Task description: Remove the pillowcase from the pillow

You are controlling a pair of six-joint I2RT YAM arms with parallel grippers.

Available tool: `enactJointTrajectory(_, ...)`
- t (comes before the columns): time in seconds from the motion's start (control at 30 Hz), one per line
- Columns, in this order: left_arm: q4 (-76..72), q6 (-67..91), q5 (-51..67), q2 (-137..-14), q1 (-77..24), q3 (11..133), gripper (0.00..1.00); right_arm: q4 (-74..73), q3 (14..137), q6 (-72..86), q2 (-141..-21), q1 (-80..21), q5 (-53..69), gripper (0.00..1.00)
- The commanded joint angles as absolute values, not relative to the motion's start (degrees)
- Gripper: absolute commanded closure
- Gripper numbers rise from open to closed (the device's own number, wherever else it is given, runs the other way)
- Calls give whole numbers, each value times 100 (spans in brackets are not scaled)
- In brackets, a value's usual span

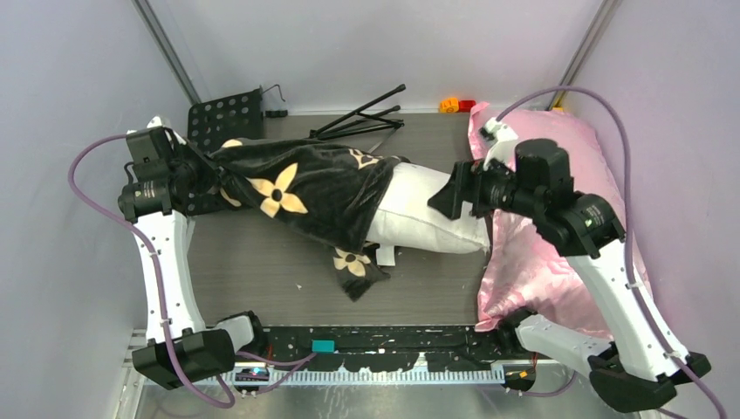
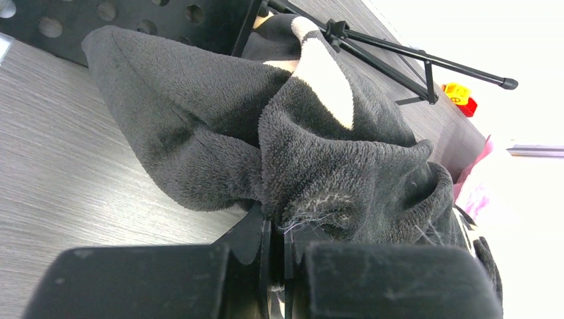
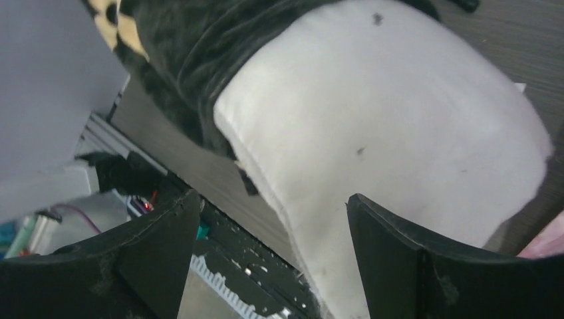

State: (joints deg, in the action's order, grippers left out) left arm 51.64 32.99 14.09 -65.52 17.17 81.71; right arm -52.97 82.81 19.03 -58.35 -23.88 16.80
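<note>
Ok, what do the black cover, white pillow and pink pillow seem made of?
The black cover: plush fleece, probably; fuzzy matte nap, loose fibres. The white pillow: plain woven cloth, matte, stuffed; smooth surface, stitched edge. The pink pillow: satin-like, glossy; bright highlights on wrinkles.

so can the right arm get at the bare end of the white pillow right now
Probably yes: the right gripper, jaws open, faces the pillow with nothing between; the pillowcase, pinched by the left gripper, covers only its other end.

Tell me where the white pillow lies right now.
In the top view the white pillow lies mid-table, its left end inside the black pillowcase, its bare right end beside the pink satin pillow.
</note>
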Motion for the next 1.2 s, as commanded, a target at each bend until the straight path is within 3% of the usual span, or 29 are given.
enactJointTrajectory(0.0,4562,3341,1413,-6614,1770,8321,100,-5225,7736,1540,-5519,-3434,720,8)
enactJointTrajectory(0.03,4595,3320,1400,-6636,1761,8342,100,-5186,7565,1432,-5422,-3594,682,2)
enactJointTrajectory(0.07,4618,3302,1379,-6650,1754,8367,100,-5149,7423,1339,-5343,-3713,701,1)
enactJointTrajectory(0.2,4676,3287,1362,-6654,1691,8402,100,-5178,7180,1223,-5245,-4021,469,1)
enactJointTrajectory(0.43,4743,3245,1245,-6582,1557,8373,100,-5251,7369,873,-5348,-4436,-1132,0)
enactJointTrajectory(0.73,4693,3248,1183,-6561,1505,8267,100,-4937,7630,229,-5845,-4845,-1374,0)
enactJointTrajectory(0.93,4693,3163,1090,-6591,1480,8271,100,-4918,7350,32,-6417,-5367,-2248,1)
enactJointTrajectory(0.97,4689,3153,1070,-6599,1482,8271,100,-4959,7329,31,-6500,-5380,-2388,6)
enactJointTrajectory(1.0,4685,3149,1059,-6616,1485,8274,100,-5032,7344,32,-6578,-5384,-2500,21)
enactJointTrajectory(1.03,4671,3156,1055,-6624,1480,8259,100,-5149,7380,52,-6682,-5385,-2598,59)
enactJointTrajectory(1.07,4649,3164,1061,-6627,1485,8242,100,-5218,7403,98,-6736,-5387,-2846,82)
enactJointTrajectory(1.1,4627,3177,1074,-6635,1478,8225,100,-5229,7402,221,-6748,-5383,-3133,97)
enactJointTrajectory(1.17,4600,3185,1073,-6648,1476,8206,100,-5164,7337,428,-6626,-5384,-3614,100)
